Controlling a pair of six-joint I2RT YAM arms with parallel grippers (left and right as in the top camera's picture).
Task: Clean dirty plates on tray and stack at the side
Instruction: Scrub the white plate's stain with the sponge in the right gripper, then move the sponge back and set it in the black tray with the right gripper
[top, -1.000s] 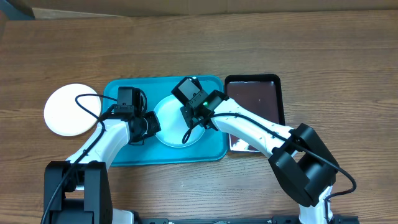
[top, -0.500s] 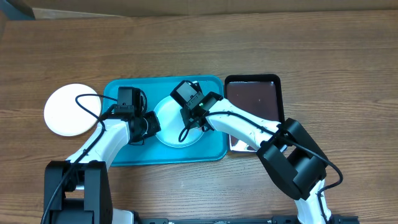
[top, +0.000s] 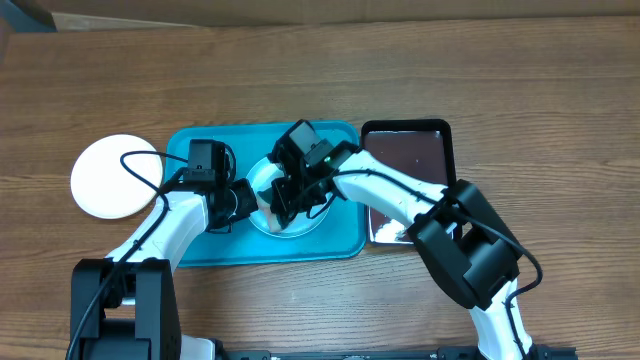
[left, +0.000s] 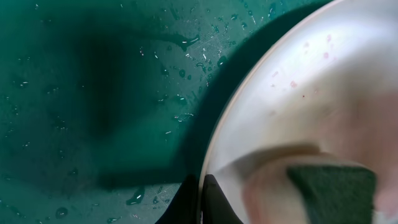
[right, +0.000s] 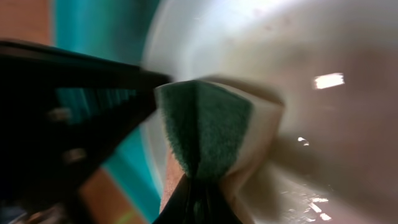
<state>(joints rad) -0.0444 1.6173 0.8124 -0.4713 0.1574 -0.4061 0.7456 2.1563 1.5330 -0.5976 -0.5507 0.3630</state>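
Plate: pale plate (left: 311, 112), round, glossy, wet, a few reddish specks near its rim; lies on turquoise tray (top: 200, 245) | Left gripper (left: 200, 199): pinched on the plate's rim | Right gripper (right: 196, 190): clamped on green-faced sponge (right: 205, 127), against the plate | Also: white plate (top: 110, 177) just left of tray

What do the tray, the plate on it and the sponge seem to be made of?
The tray is probably plastic: smooth, glossy turquoise, and droplets bead on it. The plate could be glazed ceramic or melamine, I cannot tell which: pale and shiny, with sharp highlights and faint reddish specks. The sponge looks like soft pale foam under a rough, fibrous dark-green scouring layer.
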